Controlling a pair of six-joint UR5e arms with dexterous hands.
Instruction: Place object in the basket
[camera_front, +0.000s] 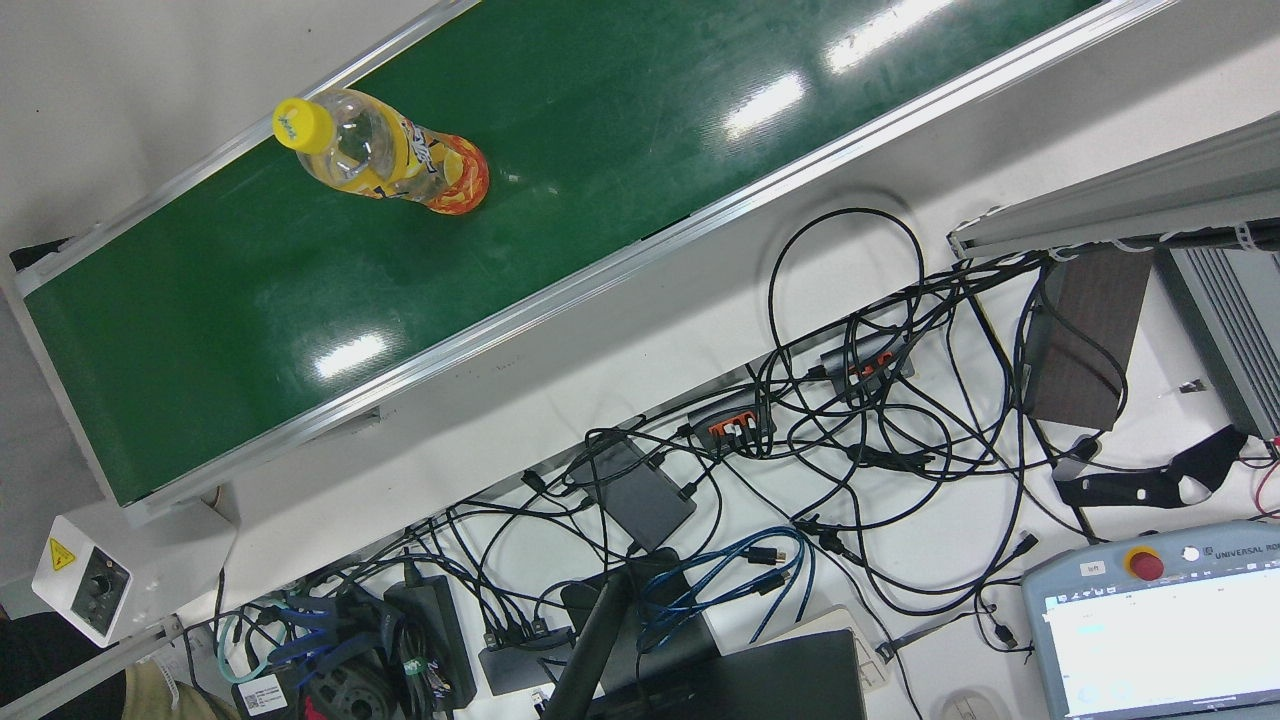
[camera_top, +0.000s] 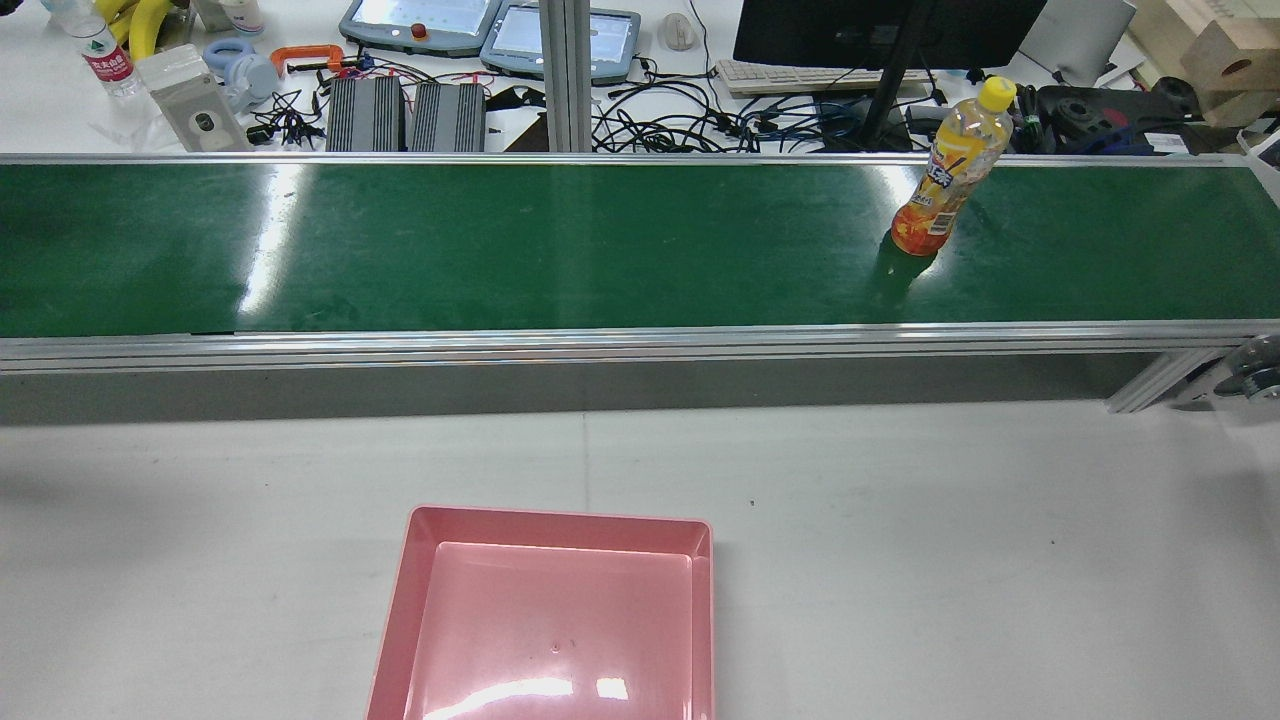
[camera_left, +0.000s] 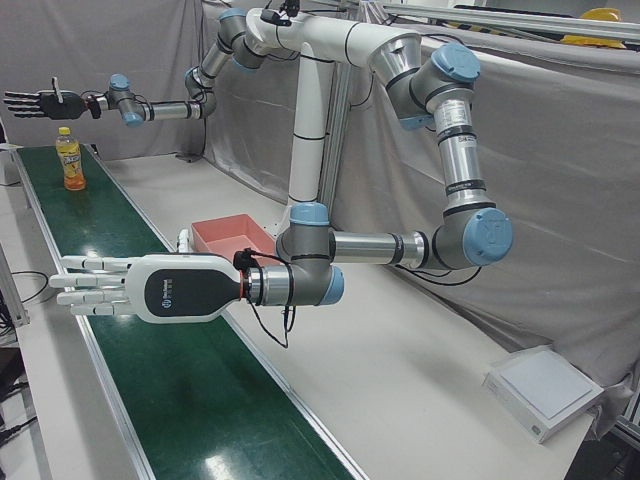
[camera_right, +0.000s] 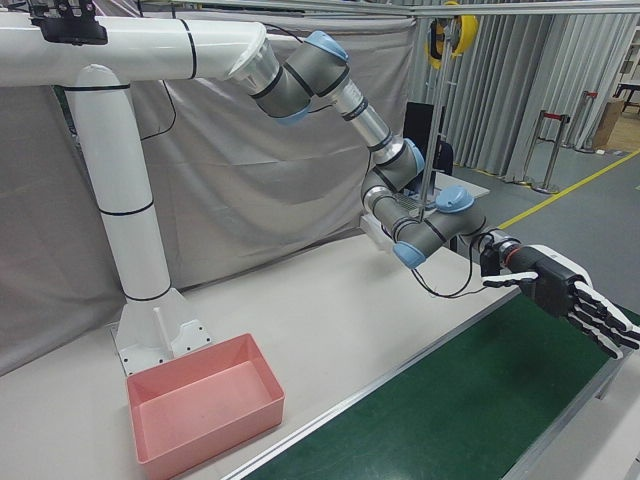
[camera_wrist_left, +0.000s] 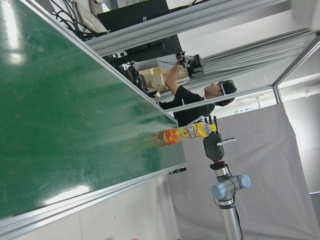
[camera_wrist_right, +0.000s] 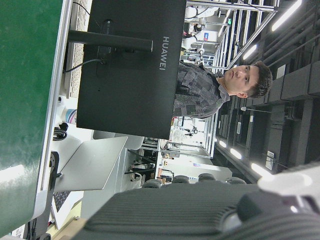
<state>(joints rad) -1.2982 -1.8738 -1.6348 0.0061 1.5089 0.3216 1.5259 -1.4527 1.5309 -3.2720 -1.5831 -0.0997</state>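
The bottle (camera_top: 950, 170) is stood upright on the green conveyor belt (camera_top: 560, 245), its long axis vertical, yellow cap (camera_top: 996, 93) on top and orange base on the belt. In the rear view it is placed toward that view's right end of the belt, nearer the far rail. It is made of clear plastic, round in section, wrapped in a yellow and orange label; the neck under the cap looks transparent. The belt surface is glossy, with bright reflections, and is edged by pale metal rails.

The pink basket (camera_top: 555, 610) is set on the white table on the near side of the belt, well apart from the bottle. It is a shallow rectangular plastic tray with smooth shiny walls, and nothing is seen inside it.

The left hand (camera_left: 120, 288) is held out level over the belt, fingers extended flat and slightly apart, nothing in its grasp. The right hand (camera_left: 35, 102) is held out level well away from the bottle, past the end of the belt nearest it, fingers likewise spread, with no contact seen.
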